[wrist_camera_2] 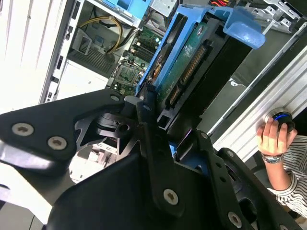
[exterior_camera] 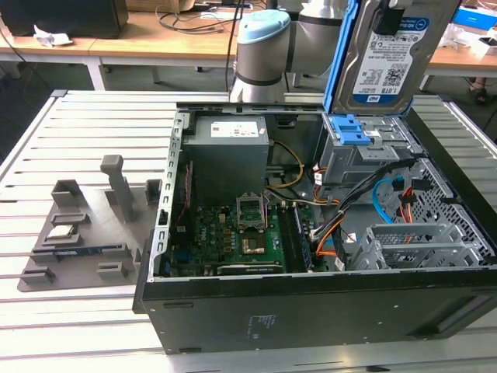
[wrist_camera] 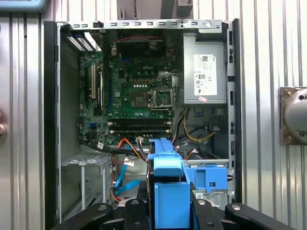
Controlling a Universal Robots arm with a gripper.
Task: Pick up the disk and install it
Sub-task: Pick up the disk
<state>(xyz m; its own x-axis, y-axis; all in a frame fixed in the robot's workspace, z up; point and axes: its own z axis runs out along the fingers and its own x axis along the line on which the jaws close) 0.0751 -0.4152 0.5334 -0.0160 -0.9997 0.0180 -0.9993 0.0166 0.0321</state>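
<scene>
On the exterior view's left, a grey fixture (exterior_camera: 46,264) is seen lying on the slatted table (exterior_camera: 31,155). Beside it, the open case (exterior_camera: 311,311) is laid flat, with the motherboard (exterior_camera: 225,233) exposed. Further right, the disk (exterior_camera: 392,54) is held on edge above the drive bay (exterior_camera: 365,155), clamped tight by the gripper (wrist_camera: 168,207).
</scene>
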